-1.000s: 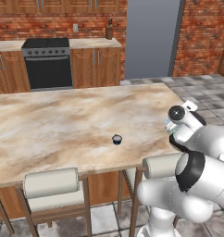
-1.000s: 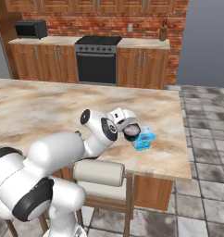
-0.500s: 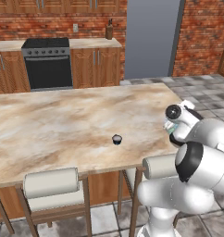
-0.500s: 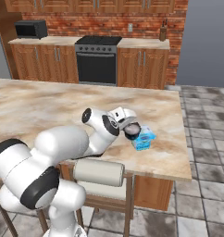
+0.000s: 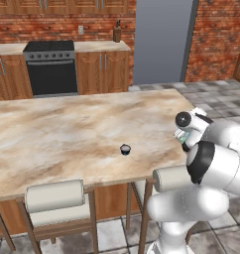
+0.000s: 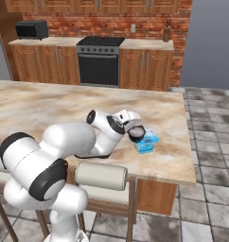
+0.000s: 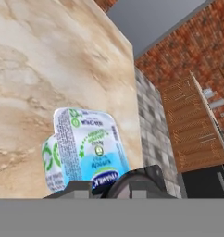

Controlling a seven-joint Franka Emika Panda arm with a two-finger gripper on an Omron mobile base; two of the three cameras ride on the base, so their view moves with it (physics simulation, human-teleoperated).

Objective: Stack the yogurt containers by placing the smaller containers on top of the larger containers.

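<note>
Marble island [image 5: 67, 134]: lone dark cup [image 5: 125, 149] leftward; tub [image 6: 147, 142] rightward.

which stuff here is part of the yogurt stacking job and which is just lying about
Part of the job:
- pale blue squarish yogurt tub with green marks
- small dark round cup held in the gripper, above the tub
- second small dark round cup, alone mid-counter

Just lying about:
- dark bottle on the back counter
- black microwave
- black oven
- cushioned stools
</note>
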